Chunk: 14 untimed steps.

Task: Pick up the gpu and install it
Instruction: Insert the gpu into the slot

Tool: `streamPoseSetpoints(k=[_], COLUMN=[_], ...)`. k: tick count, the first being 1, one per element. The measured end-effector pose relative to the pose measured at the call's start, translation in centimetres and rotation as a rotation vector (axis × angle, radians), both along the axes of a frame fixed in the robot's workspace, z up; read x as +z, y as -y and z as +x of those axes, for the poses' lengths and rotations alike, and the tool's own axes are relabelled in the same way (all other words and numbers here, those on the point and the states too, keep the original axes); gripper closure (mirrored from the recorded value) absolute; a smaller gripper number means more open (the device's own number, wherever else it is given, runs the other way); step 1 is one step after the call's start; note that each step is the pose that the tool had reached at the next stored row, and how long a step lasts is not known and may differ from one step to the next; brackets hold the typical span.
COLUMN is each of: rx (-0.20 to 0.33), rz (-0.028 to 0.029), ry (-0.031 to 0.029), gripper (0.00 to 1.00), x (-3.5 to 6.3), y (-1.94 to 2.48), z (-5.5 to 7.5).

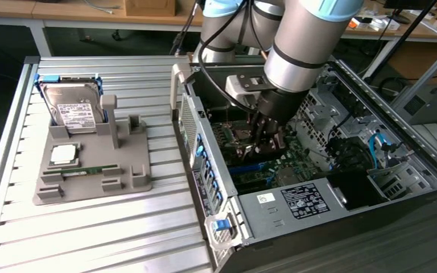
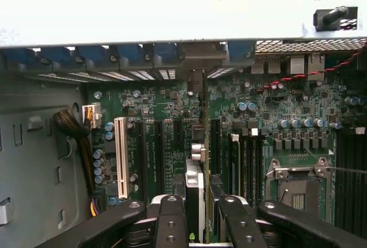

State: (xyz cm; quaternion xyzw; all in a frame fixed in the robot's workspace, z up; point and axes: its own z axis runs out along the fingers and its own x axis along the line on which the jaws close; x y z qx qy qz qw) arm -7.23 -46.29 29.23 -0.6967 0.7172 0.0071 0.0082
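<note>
Deep inside the open computer case (image 1: 203, 131), my gripper (image 1: 260, 145) hangs just above the green motherboard (image 1: 295, 156). It is shut on the gpu (image 1: 270, 141), a thin dark card held on edge between the fingers. In the wrist view the gpu (image 2: 195, 193) runs edge-on from between my fingers (image 2: 170, 222) toward the case's rear wall. It stands over the dark expansion slots (image 2: 178, 145), beside the white slot (image 2: 120, 156). Whether the card's edge touches a slot is hidden.
A grey holder tray (image 1: 89, 170) on the slatted table at the exterior view's left carries a silver hard drive (image 1: 74, 108), a processor chip (image 1: 64, 152) and a green memory stick (image 1: 82, 169). Blue latches (image 2: 123, 53) line the case's rear wall. Cables (image 1: 378, 145) and the drive cage crowd its far side.
</note>
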Motion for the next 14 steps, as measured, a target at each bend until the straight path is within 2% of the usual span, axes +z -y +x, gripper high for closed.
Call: streamPoseSetpoints(k=[14], rx=[0.0], rz=[0.0002], ry=[0.0], gripper=[0.73], x=[-0.21], y=[0.0], z=[0.03])
